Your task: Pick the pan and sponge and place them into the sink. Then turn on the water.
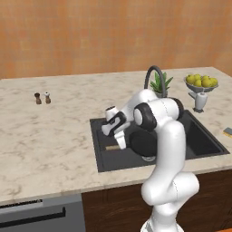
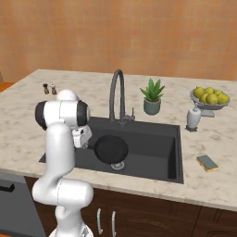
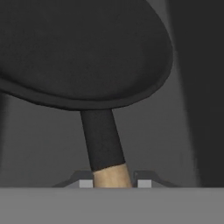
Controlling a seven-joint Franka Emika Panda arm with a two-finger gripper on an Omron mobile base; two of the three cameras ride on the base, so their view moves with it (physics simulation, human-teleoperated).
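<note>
The black pan [image 2: 111, 148] lies low in the dark-grey sink [image 2: 152, 139], over the drain, with its wooden handle [image 3: 112, 175] pointing toward the sink's left end. My gripper [image 3: 112, 183] is down in the basin at that end, its fingertips [image 3: 86, 183] close against both sides of the handle. From the left base view, the gripper [image 1: 118, 143] hangs over the handle beside the pan [image 1: 142, 142]. The yellow sponge [image 2: 207, 163] with its dark top lies on the counter right of the sink, far from the gripper. The water is out of view.
The arched faucet [image 2: 115, 92] rises behind the sink. A potted plant [image 2: 152, 97], a bowl of yellow fruit [image 2: 210, 98] and a white soap dispenser stand at the back right. Two small shakers [image 1: 42, 98] stand far left. The counter's front edge lies just below the sink.
</note>
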